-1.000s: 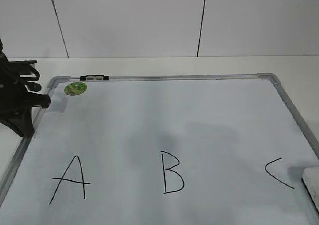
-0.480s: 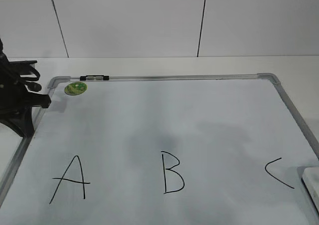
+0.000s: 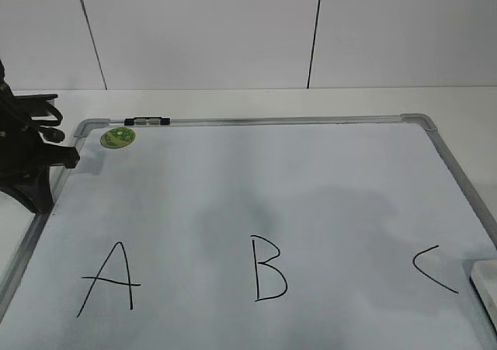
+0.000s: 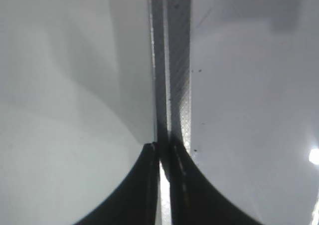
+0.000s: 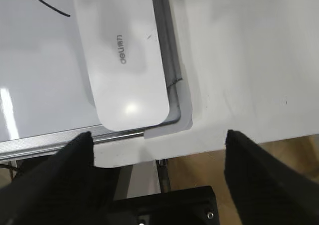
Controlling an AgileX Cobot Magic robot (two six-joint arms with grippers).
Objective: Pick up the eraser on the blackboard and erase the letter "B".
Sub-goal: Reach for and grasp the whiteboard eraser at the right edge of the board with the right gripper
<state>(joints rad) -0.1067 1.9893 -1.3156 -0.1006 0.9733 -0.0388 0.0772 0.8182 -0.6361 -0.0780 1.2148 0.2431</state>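
Observation:
The blackboard point(image 3: 256, 121) is a white board with a silver frame, lying flat. The black letter "B" point(image 3: 269, 268) is drawn at its front middle, between an "A" point(image 3: 110, 280) and a "C" point(image 3: 435, 269). The white eraser point(image 3: 487, 288) lies at the board's front right corner, cut off by the edge of the exterior view. In the right wrist view the eraser point(image 5: 122, 55) lies along the board's frame. My right gripper point(image 5: 158, 139) is open and empty, over the table edge just short of the eraser. My left gripper point(image 4: 162, 150) is shut and empty over the board's left frame point(image 4: 172, 60).
A round green sticker point(image 3: 118, 137) and a small black clip point(image 3: 147, 121) sit at the board's far left corner. My left arm point(image 3: 31, 156) stands by the board's left edge. The table's front edge point(image 5: 249, 135) lies just past the board's corner.
The soft shadow on the right half of the board has shifted a little toward the eraser. The left arm, the letters and the eraser have not visibly moved.

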